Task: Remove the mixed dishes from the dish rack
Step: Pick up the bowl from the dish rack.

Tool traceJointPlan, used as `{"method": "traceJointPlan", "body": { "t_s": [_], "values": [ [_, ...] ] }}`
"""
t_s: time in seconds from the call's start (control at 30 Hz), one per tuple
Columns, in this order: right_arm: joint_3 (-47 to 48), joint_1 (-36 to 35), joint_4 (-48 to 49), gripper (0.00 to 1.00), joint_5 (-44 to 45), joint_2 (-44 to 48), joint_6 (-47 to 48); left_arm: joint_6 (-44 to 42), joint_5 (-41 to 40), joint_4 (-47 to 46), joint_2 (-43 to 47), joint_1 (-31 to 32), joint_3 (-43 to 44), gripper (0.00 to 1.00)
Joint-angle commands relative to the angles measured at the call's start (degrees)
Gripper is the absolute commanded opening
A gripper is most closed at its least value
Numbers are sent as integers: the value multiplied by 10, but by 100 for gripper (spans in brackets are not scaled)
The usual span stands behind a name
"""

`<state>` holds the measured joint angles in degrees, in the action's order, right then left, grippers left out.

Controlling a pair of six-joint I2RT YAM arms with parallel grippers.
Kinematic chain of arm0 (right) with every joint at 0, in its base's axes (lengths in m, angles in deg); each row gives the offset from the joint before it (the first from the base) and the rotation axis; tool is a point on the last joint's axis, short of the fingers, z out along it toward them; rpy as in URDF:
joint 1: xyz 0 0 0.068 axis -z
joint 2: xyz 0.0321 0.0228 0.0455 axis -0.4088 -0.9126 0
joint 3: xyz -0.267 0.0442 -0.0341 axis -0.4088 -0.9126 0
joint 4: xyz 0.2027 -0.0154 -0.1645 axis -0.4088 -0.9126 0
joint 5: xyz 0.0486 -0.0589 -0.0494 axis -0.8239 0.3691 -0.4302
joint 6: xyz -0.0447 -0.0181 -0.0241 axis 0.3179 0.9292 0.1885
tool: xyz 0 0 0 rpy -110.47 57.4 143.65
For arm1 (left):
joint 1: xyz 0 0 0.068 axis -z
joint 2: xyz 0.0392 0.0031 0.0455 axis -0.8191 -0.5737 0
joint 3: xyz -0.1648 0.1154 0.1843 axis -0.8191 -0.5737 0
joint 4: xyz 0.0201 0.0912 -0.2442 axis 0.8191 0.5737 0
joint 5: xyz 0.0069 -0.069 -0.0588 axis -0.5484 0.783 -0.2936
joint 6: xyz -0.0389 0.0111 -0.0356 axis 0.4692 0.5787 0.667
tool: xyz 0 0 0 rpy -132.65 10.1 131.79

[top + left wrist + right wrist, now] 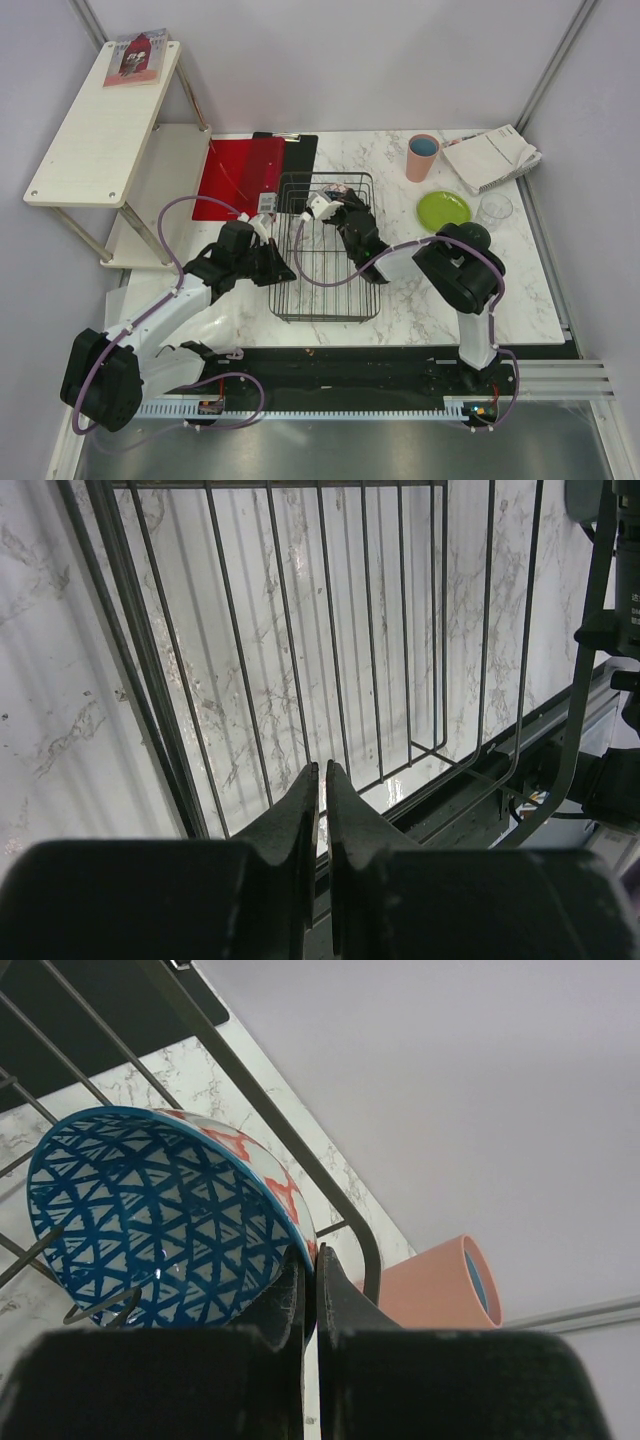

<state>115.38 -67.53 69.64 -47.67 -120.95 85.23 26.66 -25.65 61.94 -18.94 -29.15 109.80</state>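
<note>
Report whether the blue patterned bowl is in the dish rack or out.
In: the blue patterned bowl stands tipped on edge among the dish rack wires, rim pinched by the right claw.

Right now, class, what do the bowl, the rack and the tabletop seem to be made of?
Bowl: probably glazed ceramic, since it is glossy, with a painted blue pattern and glints. Rack: thin dark metal wire, likely coated, in slim straight bars. Tabletop: marble look, grey veins on white. Real stone or a printed surface, cannot tell.
</note>
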Motion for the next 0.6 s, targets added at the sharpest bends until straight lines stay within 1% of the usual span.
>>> {"method": "traceJointPlan", "body": {
  "t_s": [0.0, 0.2, 0.4, 0.47, 0.5, 0.53, 0.57],
  "values": [
    [-8, -5, 60, 0, 27, 72, 2, -1, 6, 11, 0, 0, 17, 12],
    [-27, -14, 61, 0, 25, 110, -1, 1, 10, 8, -4, 0, 21, 12],
    [-41, -20, 52, 0, 23, 151, -35, 5, 13, 5, -5, 0, 22, 12],
    [-35, -22, 26, 0, 29, 171, -56, 3, 10, 5, -1, 0, 26, 12],
    [-19, -23, 4, 0, 31, 200, -98, 3, 8, 6, 0, 0, 27, 12],
    [-8, -23, -55, 0, 38, 215, -122, 2, 6, 5, 2, 0, 30, 13],
    [8, -23, -91, 0, 49, 228, -151, 1, 5, 7, 4, 0, 37, 13]
  ]
}}
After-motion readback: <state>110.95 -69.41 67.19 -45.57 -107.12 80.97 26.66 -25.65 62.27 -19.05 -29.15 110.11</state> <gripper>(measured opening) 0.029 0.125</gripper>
